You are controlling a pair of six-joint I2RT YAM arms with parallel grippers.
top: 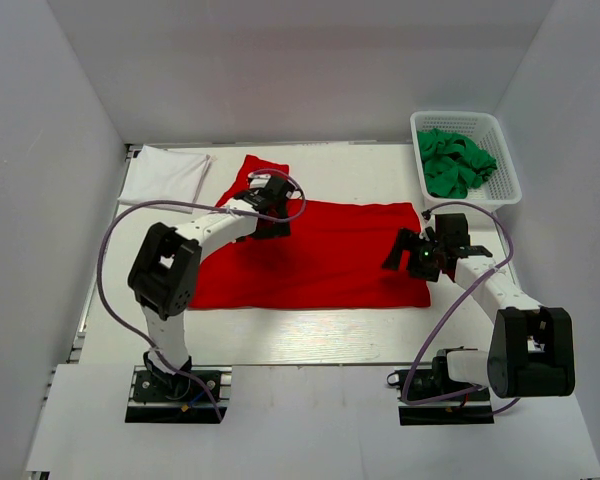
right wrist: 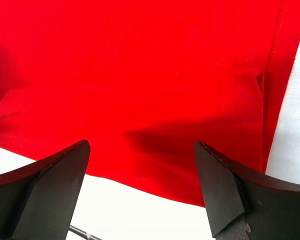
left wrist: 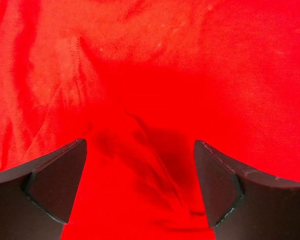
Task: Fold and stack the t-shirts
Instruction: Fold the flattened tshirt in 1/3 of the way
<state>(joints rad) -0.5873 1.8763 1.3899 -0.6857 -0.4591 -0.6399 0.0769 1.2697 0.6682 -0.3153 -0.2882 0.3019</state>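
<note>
Your red shirt (top: 320, 262) lies partly folded in the middle of the table (top: 310, 340), long axis running left to right. Your left tool (top: 270, 203) hangs over the shirt's far-left part, jaws apart, nothing between them, cloth right beneath. Your right tool (top: 408, 250) sits over the near-right corner, jaws wide too. Each arm has its own end. A white shirt (top: 165, 175) lies folded far left, and green shirts (top: 458, 162) fill the basket (top: 510, 190) far right. Nothing looks to block a fold.
</note>
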